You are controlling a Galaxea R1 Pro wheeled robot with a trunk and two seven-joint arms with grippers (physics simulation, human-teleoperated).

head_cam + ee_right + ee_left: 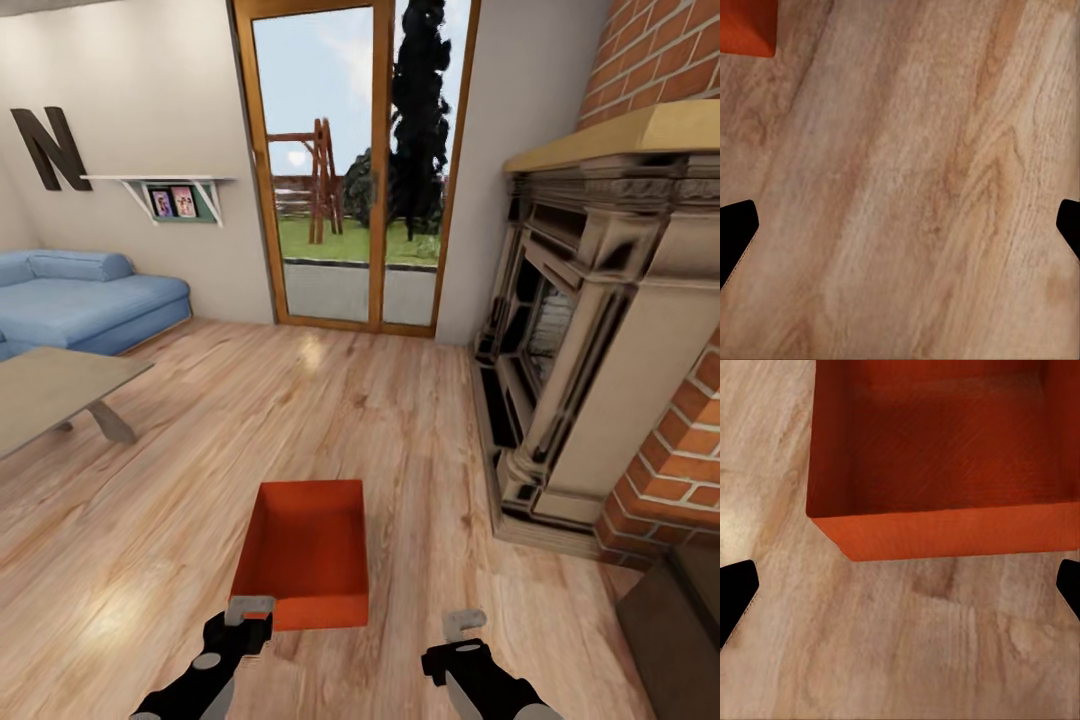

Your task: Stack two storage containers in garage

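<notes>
Across the wood plank floor (400,420) of the living room, between the fireplace (590,340) and the low table (50,395), one red-orange storage container (305,550) is sitting open side up, well clear of either, probably so both arms can reach around it. Flanking its near wall, the left gripper (250,608) is hovering just at the near-left corner, jaws spread and empty, while the right gripper (463,625) is hanging over bare planks beside the near-right corner, likewise spread, seemingly readying a two-sided grasp.
</notes>
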